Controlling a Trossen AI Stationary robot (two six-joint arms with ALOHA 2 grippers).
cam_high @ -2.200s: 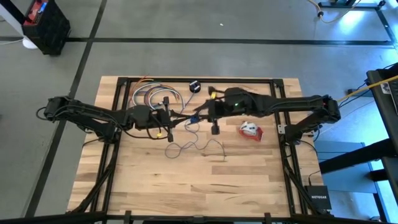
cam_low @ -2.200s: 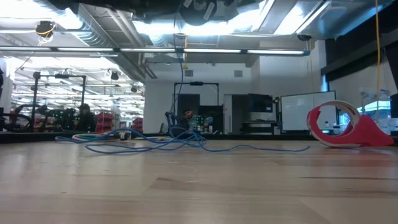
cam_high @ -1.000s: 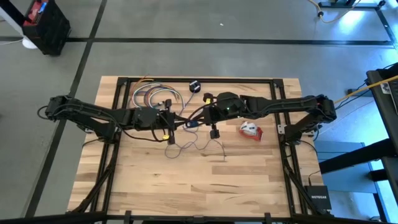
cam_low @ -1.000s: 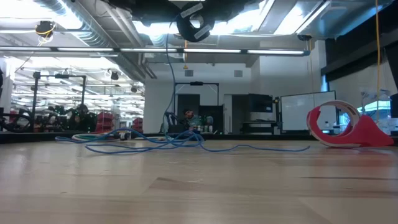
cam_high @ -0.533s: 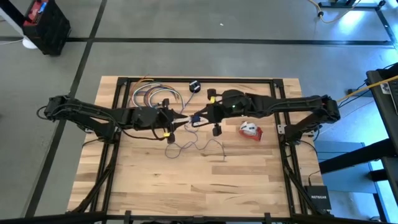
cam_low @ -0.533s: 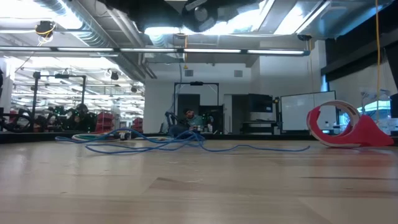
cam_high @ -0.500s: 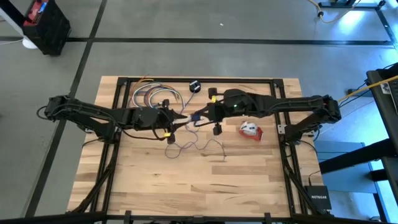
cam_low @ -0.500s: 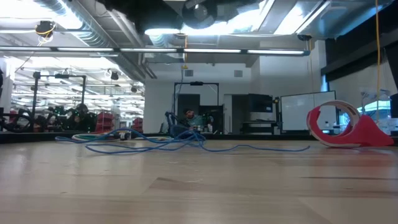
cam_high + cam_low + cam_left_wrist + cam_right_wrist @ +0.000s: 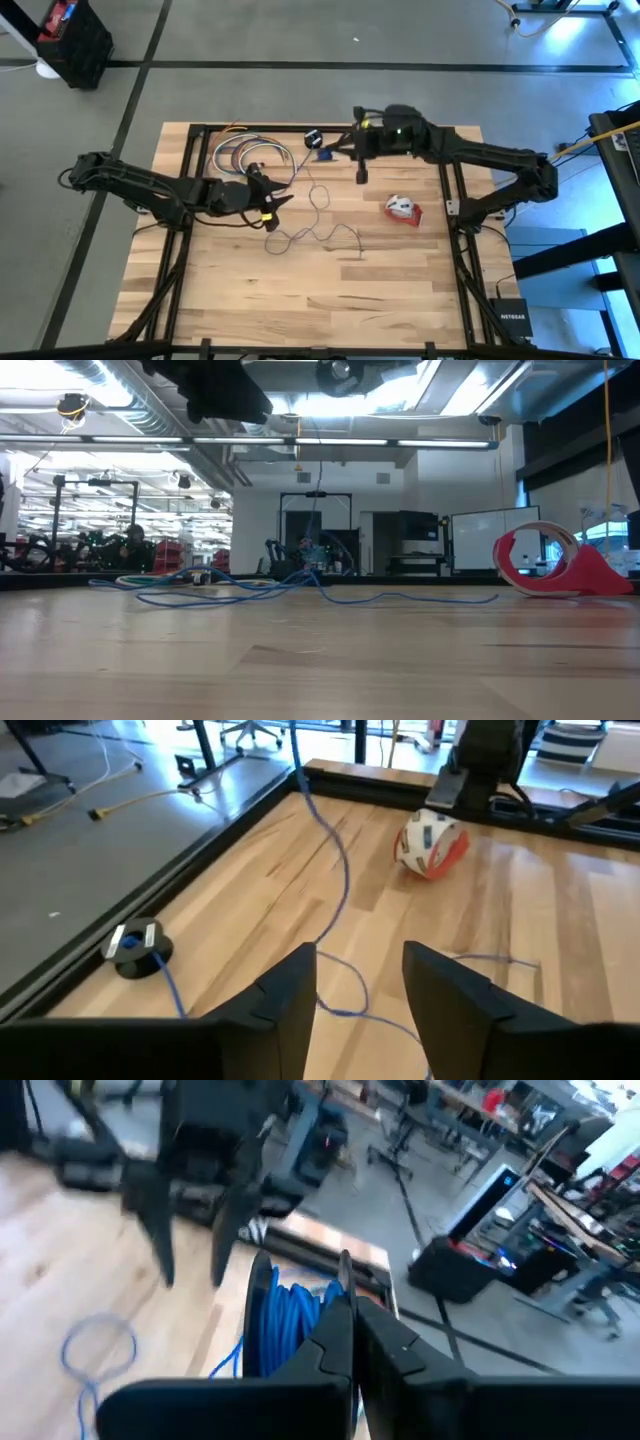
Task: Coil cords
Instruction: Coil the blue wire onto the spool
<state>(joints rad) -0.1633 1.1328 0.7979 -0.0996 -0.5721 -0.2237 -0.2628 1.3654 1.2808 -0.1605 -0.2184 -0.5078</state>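
Observation:
A thin blue cord (image 9: 312, 200) lies in loose loops on the wooden table, and part of it is wound on a small spool (image 9: 285, 1310). My right gripper (image 9: 325, 152) is raised near the far edge and shut on that spool's rim. From there the cord drops (image 9: 318, 510) to the loops on the table (image 9: 230, 588). The small black round puck (image 9: 313, 138) lies flat by the far edge (image 9: 135, 945). My left gripper (image 9: 277, 196) hovers open left of the hanging cord (image 9: 338, 870), touching nothing. My right gripper pinches the blue cord's spool by its thin black rim between its two fingers. The fingers come nearly level from the table's right side. The spool is lifted clear and stands on edge past the fingertips. The loose cord hangs slack from it to the table.
A red-and-white tape dispenser (image 9: 403, 209) stands right of the cord's loops (image 9: 555, 560). A pile of multi-coloured cords (image 9: 245, 155) lies at the far left. The black frame rail (image 9: 400, 128) runs along the far edge. Bare wood stretches toward the near edge.
My left gripper has opened, let go of the cord and rolled its wrist. My right gripper, now shut on the spool's rim, has risen and gone toward the far edge and the right. The cord's upper part has been drawn up; its loops stay on the table.

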